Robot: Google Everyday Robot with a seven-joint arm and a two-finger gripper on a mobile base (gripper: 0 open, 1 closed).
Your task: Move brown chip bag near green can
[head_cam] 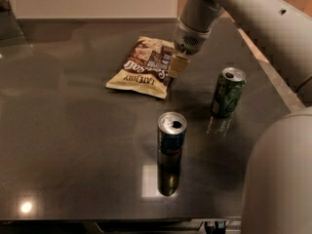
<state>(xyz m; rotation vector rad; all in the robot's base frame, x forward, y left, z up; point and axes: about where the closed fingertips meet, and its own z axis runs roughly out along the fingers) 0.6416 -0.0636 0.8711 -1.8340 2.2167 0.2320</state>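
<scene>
The brown chip bag (pixel 141 67) lies flat on the dark table (pixel 73 130), towards the back and middle. It has a dark brown centre with white lettering and cream ends. The green can (pixel 227 92) stands upright to the right of the bag, a good hand's width away. My gripper (pixel 176 65) hangs from the pale arm (pixel 243 13) and is down at the bag's right edge, touching or just above it. The bag's right edge is partly hidden behind the gripper.
A taller blue-and-silver can (pixel 171 140) with an open top stands upright in front of the bag, near the table's middle. My pale arm's bulk (pixel 278 179) fills the lower right. The table's right edge (pixel 278 82) runs just beyond the green can.
</scene>
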